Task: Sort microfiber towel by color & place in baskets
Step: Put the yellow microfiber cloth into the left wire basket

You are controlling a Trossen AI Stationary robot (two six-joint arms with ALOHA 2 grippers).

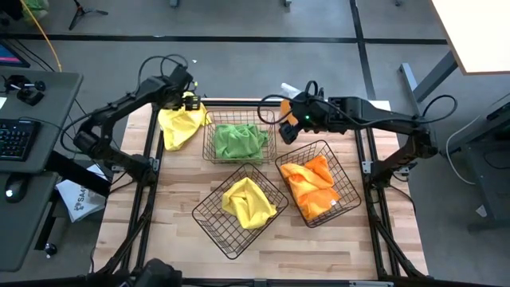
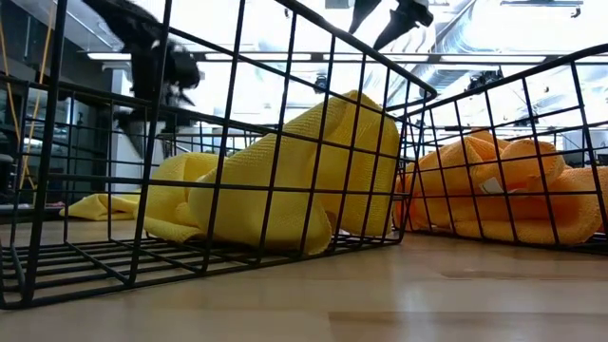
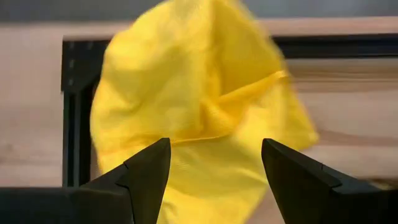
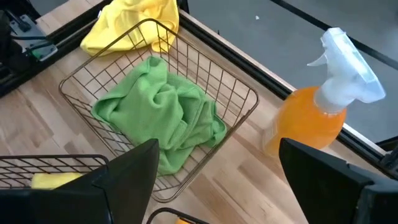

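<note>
The left gripper (image 3: 211, 180) stands partly open above a loose yellow towel (image 1: 182, 126), seemingly not holding it. The right gripper (image 4: 217, 180), open and empty, hovers near the green-towel basket (image 1: 239, 142).

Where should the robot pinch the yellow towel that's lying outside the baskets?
Probably the raised crease across the middle of the loose yellow towel, coming straight down from above. The open left gripper hovers over it, and that bunched fold gives the fingers more to pinch than the flat edges.
</note>
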